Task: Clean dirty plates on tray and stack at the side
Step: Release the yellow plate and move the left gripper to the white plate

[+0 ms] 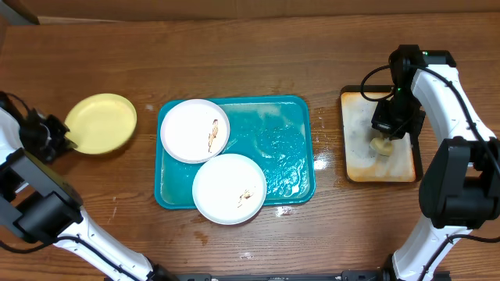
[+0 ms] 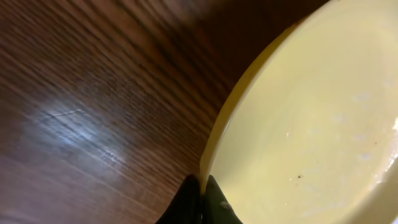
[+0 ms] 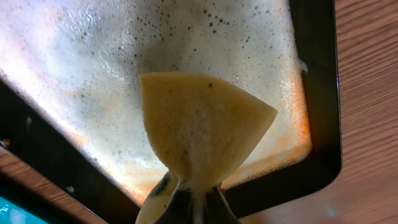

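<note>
From above, the teal tray [image 1: 301,125] sits mid-table with two white plates [image 1: 194,129] on it, each carrying a brown smear. The yellow plate [image 1: 101,122] is held up off the tray to the left, above bare wood. The left gripper [image 1: 66,139] meets its near rim. Over on the right, the right gripper [image 1: 384,134] hangs over the narrow tray [image 1: 355,168] with a sponge [image 1: 381,146] in its fingers.

The left wrist view shows the fingertips pressed together on the yellow plate's edge, a thin pinch, with the worktop [image 2: 93,93] just beside. One tiny dark speck shows on the plate's face; otherwise it looks close to clean.

The right wrist view has the jaws clamped on the sponge's lower corner, the sponge folded into a fan above white foam [image 3: 205,37].

My read: the sponge is being loaded with suds for the next plate. To do it well, press it flat into the foam, lift without dripping across the wood, and scrub straight along each smear. The rim pinch looks slim, so the plate should be handled gently.
</note>
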Robot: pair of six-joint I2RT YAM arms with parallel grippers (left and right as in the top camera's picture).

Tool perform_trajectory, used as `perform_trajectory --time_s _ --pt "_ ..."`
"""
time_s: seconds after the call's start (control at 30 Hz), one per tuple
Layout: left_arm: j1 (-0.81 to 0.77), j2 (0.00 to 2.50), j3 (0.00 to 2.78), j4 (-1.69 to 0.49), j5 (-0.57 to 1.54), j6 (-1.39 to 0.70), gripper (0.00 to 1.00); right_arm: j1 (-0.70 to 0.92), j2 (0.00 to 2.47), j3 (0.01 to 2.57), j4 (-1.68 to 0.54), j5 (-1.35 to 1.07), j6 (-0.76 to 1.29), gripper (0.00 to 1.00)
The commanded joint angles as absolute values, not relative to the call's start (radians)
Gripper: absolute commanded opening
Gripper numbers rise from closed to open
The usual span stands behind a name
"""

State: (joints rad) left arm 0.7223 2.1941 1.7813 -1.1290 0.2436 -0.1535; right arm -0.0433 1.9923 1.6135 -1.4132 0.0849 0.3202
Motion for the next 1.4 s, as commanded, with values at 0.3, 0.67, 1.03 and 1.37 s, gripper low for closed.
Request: perform_trajectory --time_s 0.3,0.67,1.03,1.37 --pt "0.829 2.171 1.602 -0.983 0.204 -0.244 0.05 -0.041 1.962 1.607 -1.416 0.084 0.309 0.04" --pt "0.837 2.157 1.562 -0.953 0.236 -0.247 0.43 -0.041 1.962 1.607 -1.412 0.084 0.301 0.04" --pt "0.759 1.942 1.593 -0.935 0.234 -0.292 0.5 -0.041 1.962 1.607 -1.412 0.084 0.286 0.04" --pt "0.703 1.818 1.59 -1.056 0.229 -0.263 0.32 -0.041 1.962 1.607 -1.392 0.083 0.283 0.04"
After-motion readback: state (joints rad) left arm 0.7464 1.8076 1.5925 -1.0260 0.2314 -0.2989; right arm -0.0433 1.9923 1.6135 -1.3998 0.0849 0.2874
